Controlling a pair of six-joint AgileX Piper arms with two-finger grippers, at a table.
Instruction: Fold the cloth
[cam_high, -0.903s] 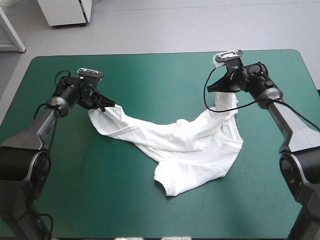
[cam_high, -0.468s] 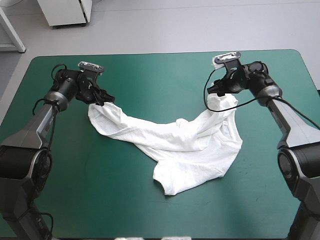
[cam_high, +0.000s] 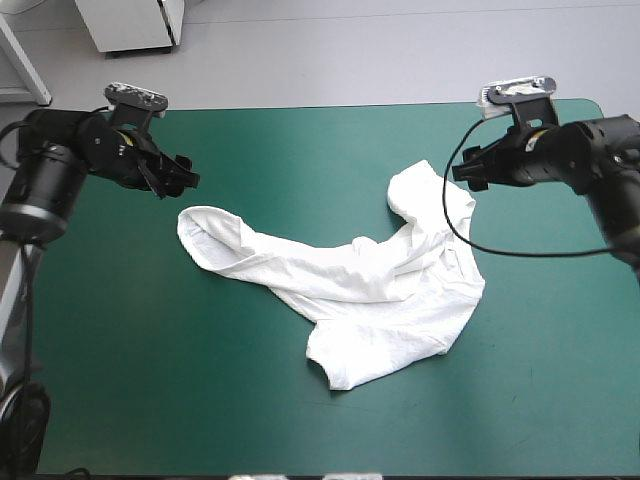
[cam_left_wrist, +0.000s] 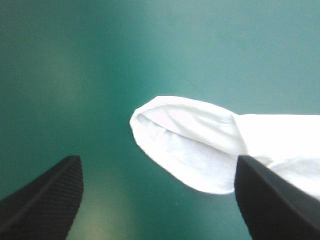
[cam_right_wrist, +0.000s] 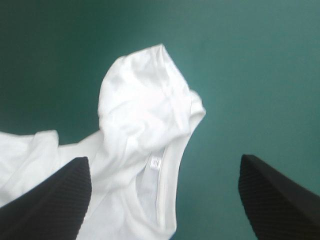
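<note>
**High view.** The T-shirt (cam_high: 370, 290) lies loose and crumpled on the teal-green cover (cam_high: 300, 140) of the table, about mid-table. It runs as a long rumpled band from a rounded end on the left side to a bunched end on the right side. A wider lobe sags toward the near edge. My left gripper (cam_high: 180, 178) hangs over the far left part of the table, near the band's rounded end but apart from it. My right gripper (cam_high: 468, 170) hangs over the far right part, just beside the bunched end. From here I cannot tell whether it touches the cloth.

**Left wrist view.** My jaws are spread wide, the black fingers (cam_left_wrist: 45, 200) standing well apart, with nothing pinched. Ahead of my left gripper (cam_left_wrist: 157, 160), the T-shirt's (cam_left_wrist: 200, 145) rounded end lies flat on the cover (cam_left_wrist: 75, 75). It is a folded-over loop of white cloth with its hem showing as a rim. The cloth runs off past one finger, and the other finger stands over bare cover.

**Right wrist view.** Here too my jaws are spread and hold nothing. Ahead of my right gripper (cam_right_wrist: 164, 159) the T-shirt (cam_right_wrist: 140, 110) rises in a bunched hump. The neck opening faces me, with a small label (cam_right_wrist: 155, 162) inside the collar. White cloth reaches past one finger, and the other stands over bare cover (cam_right_wrist: 250, 75).
</note>
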